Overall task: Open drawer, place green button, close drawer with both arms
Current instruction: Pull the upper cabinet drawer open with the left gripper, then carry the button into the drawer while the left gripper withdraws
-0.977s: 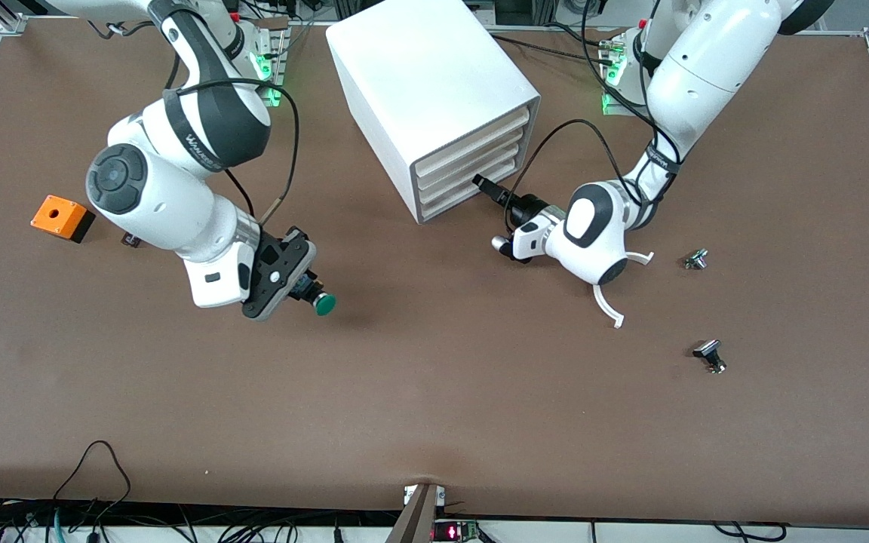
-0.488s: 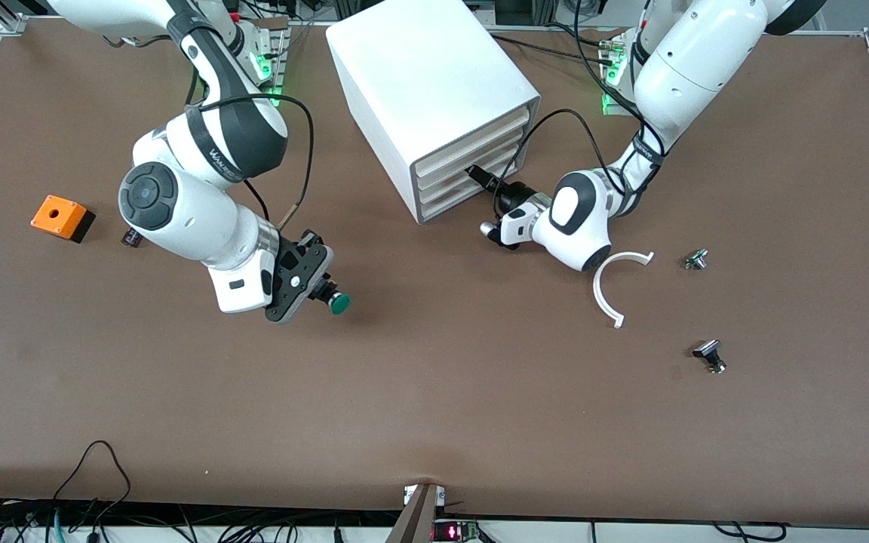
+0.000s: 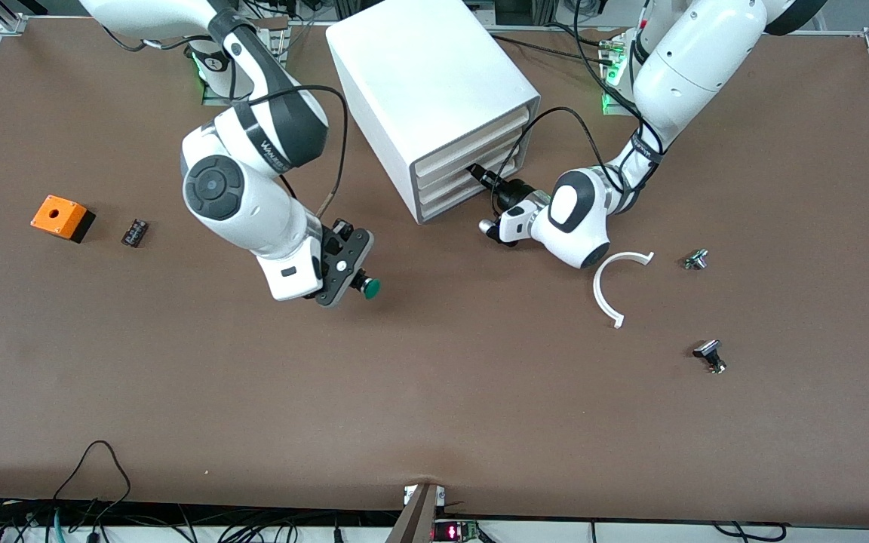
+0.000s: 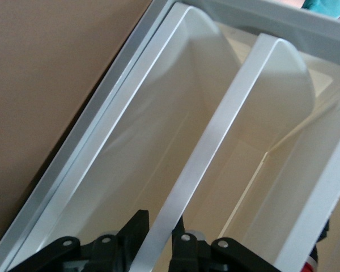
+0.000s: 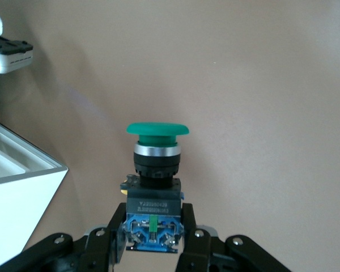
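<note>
The white cabinet (image 3: 427, 75) stands at the table's back with its four beige drawer fronts shut. My left gripper (image 3: 474, 173) is at the fronts, at one of the lower drawers (image 3: 453, 172). In the left wrist view its fingers (image 4: 137, 226) sit on either side of that drawer's front lip (image 4: 215, 136), closed against it. My right gripper (image 3: 355, 280) is shut on the dark body of the green-capped button (image 3: 371, 286) and holds it over bare table beside the cabinet. In the right wrist view the button (image 5: 157, 164) sits upright between the gripper's (image 5: 153, 220) fingers.
An orange box (image 3: 62, 218) and a small black part (image 3: 133, 231) lie toward the right arm's end. A white curved piece (image 3: 640, 258), a small metal part (image 3: 695, 259) and a black-capped button (image 3: 709, 355) lie toward the left arm's end.
My right arm has carried the green button toward the cabinet. My left gripper has moved in to the drawer fronts and stayed there.
</note>
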{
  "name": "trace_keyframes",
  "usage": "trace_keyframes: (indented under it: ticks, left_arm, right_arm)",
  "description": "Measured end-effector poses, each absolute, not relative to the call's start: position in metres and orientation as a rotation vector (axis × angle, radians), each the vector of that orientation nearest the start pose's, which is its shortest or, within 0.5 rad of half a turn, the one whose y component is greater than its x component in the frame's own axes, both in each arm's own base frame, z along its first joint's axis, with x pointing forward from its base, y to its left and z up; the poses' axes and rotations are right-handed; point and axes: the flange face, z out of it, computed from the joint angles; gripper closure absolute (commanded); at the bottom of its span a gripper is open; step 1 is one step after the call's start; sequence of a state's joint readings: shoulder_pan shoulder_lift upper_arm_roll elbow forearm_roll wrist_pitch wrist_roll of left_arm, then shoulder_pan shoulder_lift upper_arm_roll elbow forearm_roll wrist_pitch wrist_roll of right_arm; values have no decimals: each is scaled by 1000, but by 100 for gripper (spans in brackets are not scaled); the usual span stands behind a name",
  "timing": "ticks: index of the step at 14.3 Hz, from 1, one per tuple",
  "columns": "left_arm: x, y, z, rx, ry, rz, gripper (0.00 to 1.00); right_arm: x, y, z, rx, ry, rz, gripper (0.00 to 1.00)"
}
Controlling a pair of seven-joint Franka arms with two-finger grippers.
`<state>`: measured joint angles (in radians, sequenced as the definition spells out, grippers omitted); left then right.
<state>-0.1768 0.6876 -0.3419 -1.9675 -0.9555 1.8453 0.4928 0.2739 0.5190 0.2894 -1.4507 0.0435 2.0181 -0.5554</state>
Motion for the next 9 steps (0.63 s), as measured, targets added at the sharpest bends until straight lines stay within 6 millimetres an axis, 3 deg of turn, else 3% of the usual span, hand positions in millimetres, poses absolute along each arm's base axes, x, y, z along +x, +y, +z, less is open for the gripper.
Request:
trace_keyframes:
  ticks: [2, 7, 8, 9]
  left_arm:
    - [454, -309, 136, 1996, -285, -841, 100]
    - [526, -226, 149, 2050, -198, -660, 100]
    - [537, -215, 152, 2065, -190, -633, 85]
    - [547, -205, 156, 2082, -190, -607, 6]
  right_arm:
    - [609, 358, 404, -2543, -1517, -101, 92]
    - [604, 367, 406, -2530, -1536, -105, 92]
    - [603, 370, 407, -2527, -1541, -109, 92]
    - [601, 375, 410, -2520, -1550, -115, 92]
